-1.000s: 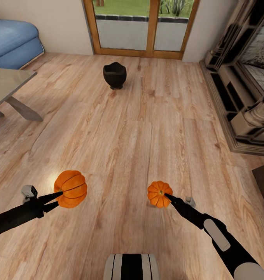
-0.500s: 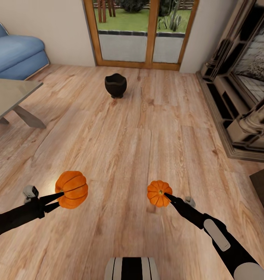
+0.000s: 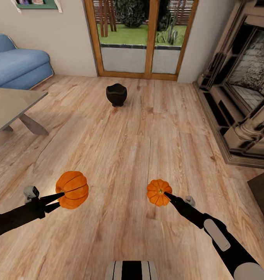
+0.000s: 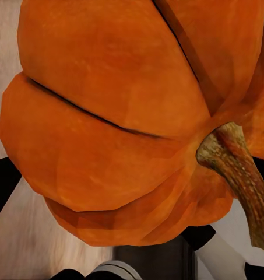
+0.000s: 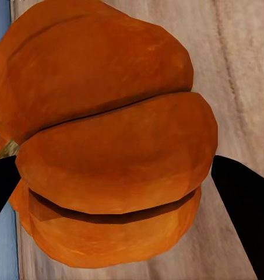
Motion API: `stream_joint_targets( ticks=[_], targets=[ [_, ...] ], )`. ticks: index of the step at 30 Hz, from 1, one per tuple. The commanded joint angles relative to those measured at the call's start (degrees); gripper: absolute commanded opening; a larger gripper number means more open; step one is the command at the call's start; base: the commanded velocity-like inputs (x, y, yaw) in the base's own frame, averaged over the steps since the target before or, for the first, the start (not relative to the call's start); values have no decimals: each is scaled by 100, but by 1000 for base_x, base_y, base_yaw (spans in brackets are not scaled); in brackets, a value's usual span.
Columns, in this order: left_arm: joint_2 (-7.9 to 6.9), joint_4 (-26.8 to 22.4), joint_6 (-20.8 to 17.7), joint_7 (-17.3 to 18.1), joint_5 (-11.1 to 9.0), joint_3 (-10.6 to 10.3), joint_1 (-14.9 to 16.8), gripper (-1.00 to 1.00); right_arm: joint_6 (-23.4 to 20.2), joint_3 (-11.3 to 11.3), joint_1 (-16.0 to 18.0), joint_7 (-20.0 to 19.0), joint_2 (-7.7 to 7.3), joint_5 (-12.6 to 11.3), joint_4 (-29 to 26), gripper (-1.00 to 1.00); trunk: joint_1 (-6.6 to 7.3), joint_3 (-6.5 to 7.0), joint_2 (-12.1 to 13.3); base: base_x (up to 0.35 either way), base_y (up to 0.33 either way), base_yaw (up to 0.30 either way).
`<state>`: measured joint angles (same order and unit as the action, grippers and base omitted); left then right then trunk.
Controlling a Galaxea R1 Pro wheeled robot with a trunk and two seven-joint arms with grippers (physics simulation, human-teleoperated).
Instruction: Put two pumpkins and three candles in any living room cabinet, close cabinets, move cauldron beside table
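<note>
Left tool: clenched on the larger pumpkin, held above the floor at near left; the left wrist view shows its ribs and bent stem close up.
Right tool: clenched on the smaller pumpkin at near right, ribbed side facing the tool.
Handling, pumpkins: likely light, rigid and smooth; the round flanks could slip, so a hold across the ribbed middle looks safer than one by the stem.
Table: grey top at mid left, well apart from both pumpkins.
Cauldron: upright on the floor farther off, near the glass door; probably stiff, best taken at the rim.
Cabinet: I cannot tell where it is.
</note>
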<state>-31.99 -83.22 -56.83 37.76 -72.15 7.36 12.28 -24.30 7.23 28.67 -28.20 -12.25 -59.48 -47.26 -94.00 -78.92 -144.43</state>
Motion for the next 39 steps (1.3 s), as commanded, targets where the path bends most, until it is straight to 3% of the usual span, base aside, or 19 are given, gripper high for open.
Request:
stream_joint_targets(
  ticks=[1, 12, 23, 39],
  targets=[
    [0, 0, -21, 12, 17, 3, 3, -100, -23, 11, 2, -1, -5, -46, 1, -100, 3, 19, 0, 0, 0, 0],
    [2, 0, -21, 12, 17, -2, 3, -100, -36, 5, 3, -1, -12, -54, -3, -100, 32, 263, 15, 0, 0, 0],
    [1, -14, -21, 12, 14, 20, 3, -100, -76, -3, 6, 24, -54, -54, -3, -100, 32, 263, 15, 0, 0, 0],
    [0, -26, -21, 20, 8, 8, 3, -100, -77, 2, 6, 19, -58, -56, -3, -100, 73, 616, 36, 0, 0, 0]
  ],
)
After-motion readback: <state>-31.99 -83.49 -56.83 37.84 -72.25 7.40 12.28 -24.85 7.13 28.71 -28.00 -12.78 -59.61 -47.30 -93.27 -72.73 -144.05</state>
